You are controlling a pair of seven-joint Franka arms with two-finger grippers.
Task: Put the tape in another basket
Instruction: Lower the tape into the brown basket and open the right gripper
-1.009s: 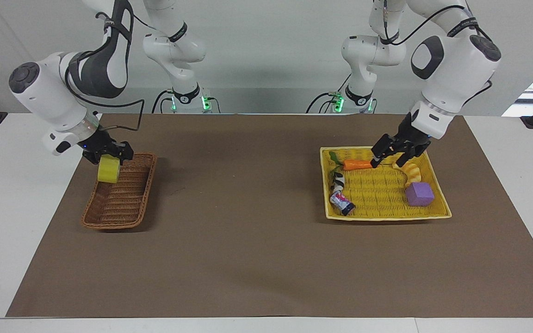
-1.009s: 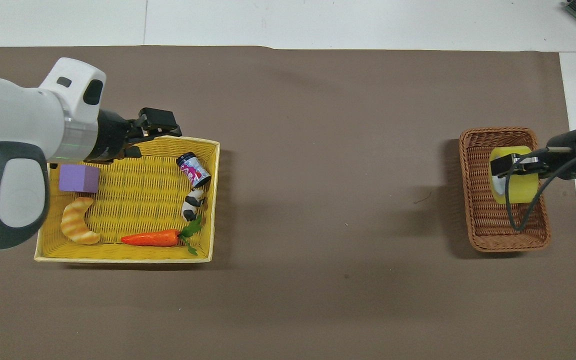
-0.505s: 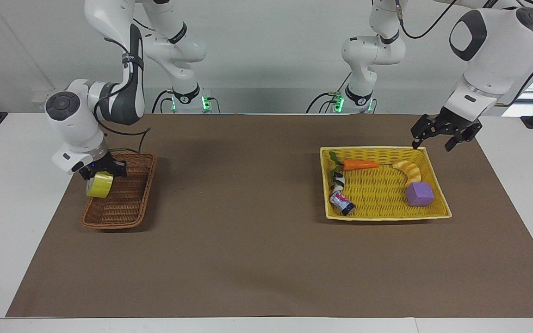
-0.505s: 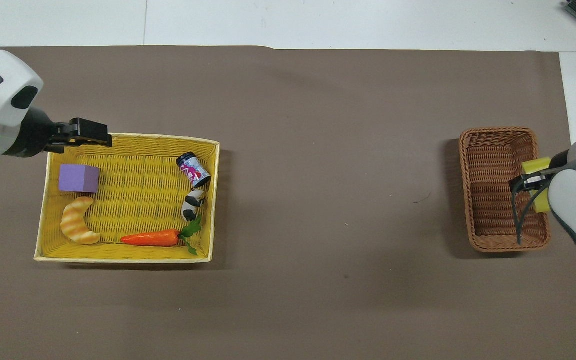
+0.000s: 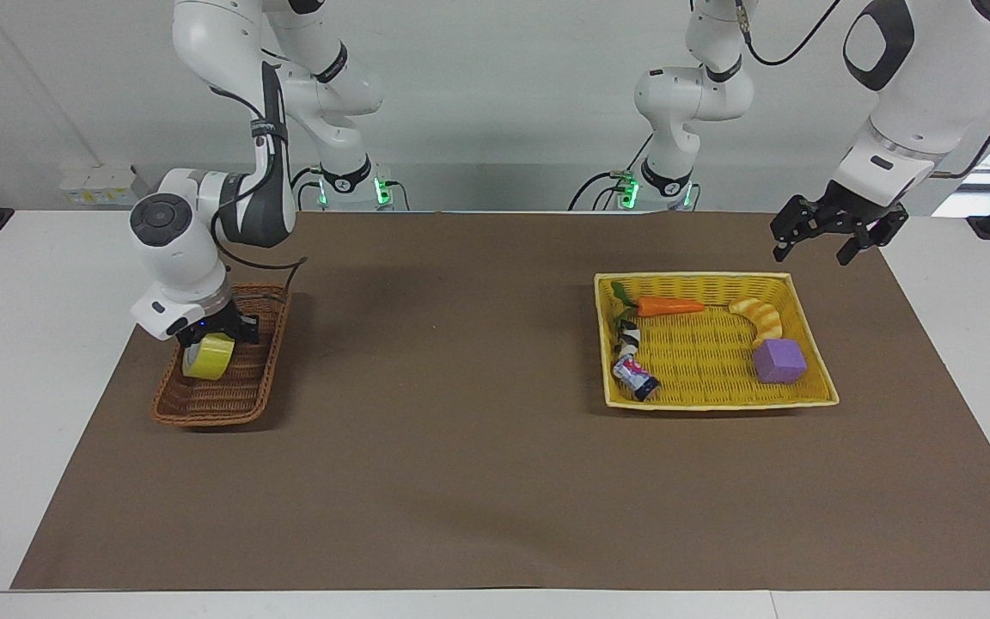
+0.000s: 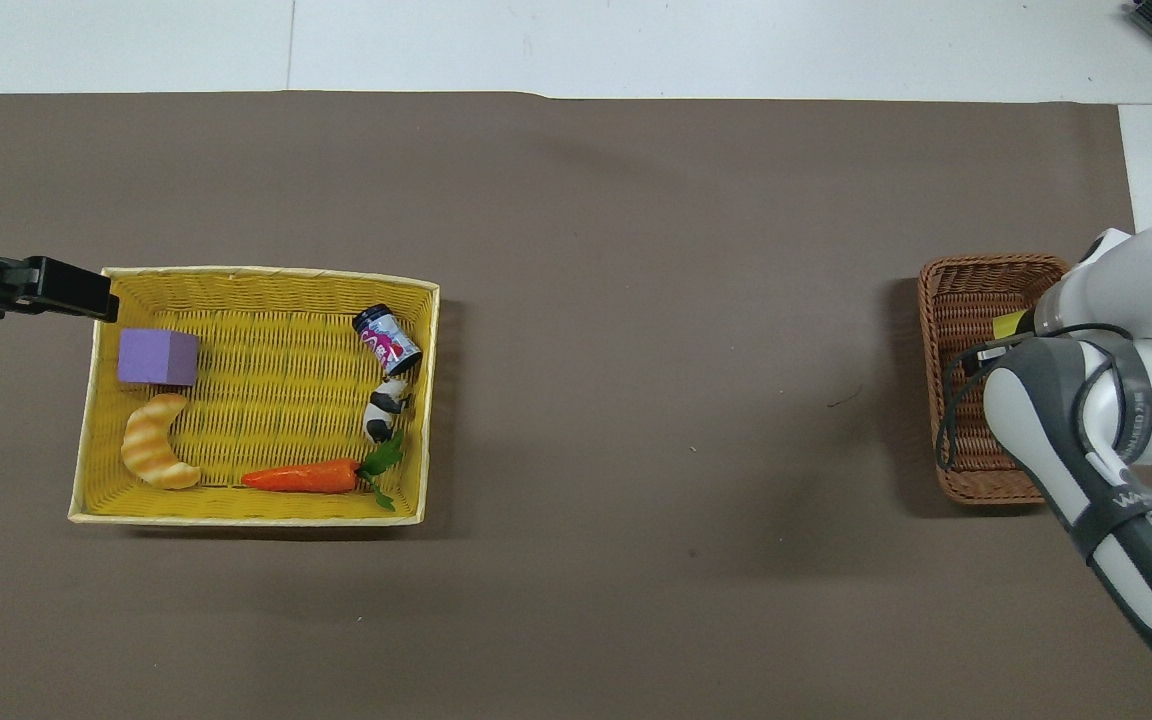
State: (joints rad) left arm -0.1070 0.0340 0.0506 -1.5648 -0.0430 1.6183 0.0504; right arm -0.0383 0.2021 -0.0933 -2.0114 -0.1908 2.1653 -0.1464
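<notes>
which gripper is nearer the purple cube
Left. The left gripper hangs open over the mat beside the yellow basket holding the cube; the right gripper is over the wicker basket, gripping the tape.

The tape (image 5: 209,357), a yellowish translucent roll, hung tilted over the inside of the brown wicker basket (image 5: 241,401). That narrow oblong basket with its dark woven rim sat at the right arm's end of the table.
</notes>
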